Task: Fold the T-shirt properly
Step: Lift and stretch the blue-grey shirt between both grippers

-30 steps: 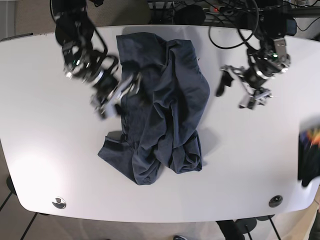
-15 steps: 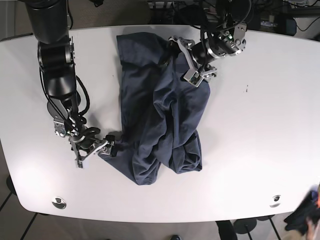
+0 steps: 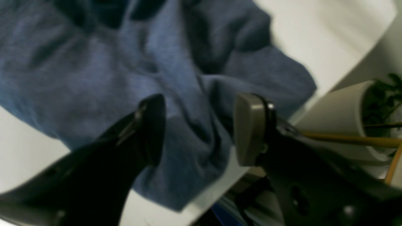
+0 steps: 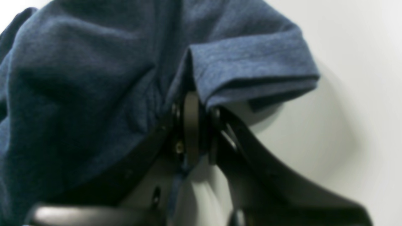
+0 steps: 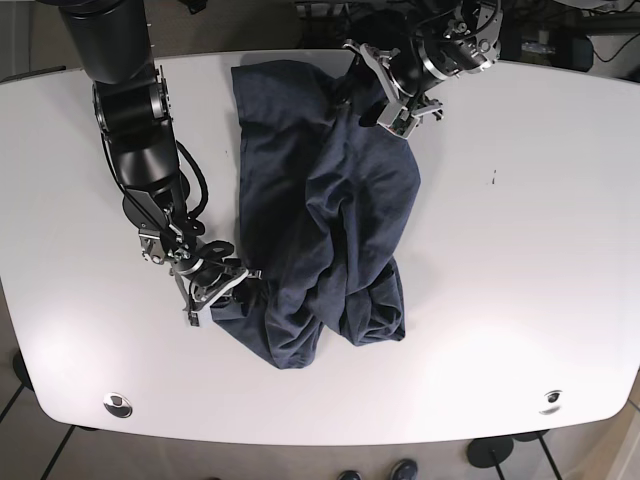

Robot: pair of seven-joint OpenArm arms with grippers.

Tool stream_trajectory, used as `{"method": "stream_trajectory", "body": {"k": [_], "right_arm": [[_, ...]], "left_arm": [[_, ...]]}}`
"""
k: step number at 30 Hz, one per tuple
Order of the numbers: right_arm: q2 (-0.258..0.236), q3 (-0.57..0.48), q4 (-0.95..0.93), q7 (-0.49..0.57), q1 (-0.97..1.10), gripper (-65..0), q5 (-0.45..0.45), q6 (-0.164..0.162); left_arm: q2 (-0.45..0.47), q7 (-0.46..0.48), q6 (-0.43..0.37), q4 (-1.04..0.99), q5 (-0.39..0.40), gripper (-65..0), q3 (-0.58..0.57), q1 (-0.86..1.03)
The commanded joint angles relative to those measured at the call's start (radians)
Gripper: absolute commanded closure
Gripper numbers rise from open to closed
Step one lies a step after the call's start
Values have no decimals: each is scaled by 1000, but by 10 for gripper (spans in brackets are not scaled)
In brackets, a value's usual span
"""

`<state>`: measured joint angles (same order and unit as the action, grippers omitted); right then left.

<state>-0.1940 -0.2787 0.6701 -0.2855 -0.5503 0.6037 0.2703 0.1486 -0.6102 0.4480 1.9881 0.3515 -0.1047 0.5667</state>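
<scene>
A dark navy T-shirt (image 5: 330,200) lies crumpled along the middle of the white table (image 5: 520,250). My right gripper (image 5: 222,287) is at the shirt's lower left corner. In the right wrist view it (image 4: 196,106) is shut on a folded edge of the shirt (image 4: 78,62), beside a hemmed sleeve. My left gripper (image 5: 385,95) is over the shirt's far right part near the table's back edge. In the left wrist view it (image 3: 201,131) is open, with bunched blue fabric (image 3: 94,78) between and beyond its fingers.
Round fittings sit at the table's front left (image 5: 118,405) and front right (image 5: 549,402). Cables (image 5: 440,15) run behind the back edge. A white plant pot (image 3: 355,106) shows past the table edge in the left wrist view.
My right gripper moved toward the front and down onto the shirt's lower left corner and closed on its edge. My left gripper moved toward the back edge over the shirt's top.
</scene>
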Motion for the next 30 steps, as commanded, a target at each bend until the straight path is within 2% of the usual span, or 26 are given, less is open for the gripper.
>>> {"method": "stream_trajectory", "body": {"k": [1, 4, 6, 9, 11, 12, 13, 19, 20, 21, 24, 25, 28, 29, 30], "right_arm": [[-20, 3, 33, 24, -29, -22, 5, 10], [-26, 3, 33, 24, -24, -22, 5, 10], [-26, 2, 33, 24, -18, -22, 5, 10], [-26, 2, 33, 24, -4, -22, 5, 10], [-26, 2, 33, 24, -3, -22, 5, 10], [-23, 0, 33, 24, -1, -22, 5, 10], [-20, 0, 33, 24, 0, -22, 5, 10], [-19, 0, 53, 24, 11, -22, 9, 10], [-19, 0, 78, 24, 17, -22, 6, 10], [-22, 0, 102, 24, 34, -22, 6, 10], [-28, 2, 211, -4, 62, -22, 3, 2], [-28, 3, 241, -24, 66, -21, 3, 2], [-42, 5, 330, -64, 65, -21, 3, -1], [-52, 5, 368, -74, 65, -21, 3, -12], [-61, 5, 405, -87, 62, -21, 3, -36]], "left_arm": [[29, 46, 5, 18, 13, -287, 1, 25], [38, 108, 2, 1, 7, -293, 9, 48], [36, 111, 2, -2, 7, -292, 69, 66], [36, 111, 2, -8, 5, -299, 92, 63], [35, 111, -7, -29, 5, -365, 109, 62], [35, 111, -39, -43, 5, -422, 109, 60], [38, 111, -54, -54, 5, -449, 99, 60], [39, 57, -62, -141, 5, -444, 26, -1], [39, 54, -62, -154, 5, -414, 26, -9], [38, 56, -62, -168, 5, -354, 26, -12], [38, 54, -62, -184, 5, -78, 35, -33], [39, 54, -62, -184, 5, -21, 43, -44], [39, 56, -54, -123, 13, -18, 118, -46], [39, 56, -45, -86, 13, -18, 139, -46], [39, 56, -21, -51, 13, -17, 159, -46]]}}
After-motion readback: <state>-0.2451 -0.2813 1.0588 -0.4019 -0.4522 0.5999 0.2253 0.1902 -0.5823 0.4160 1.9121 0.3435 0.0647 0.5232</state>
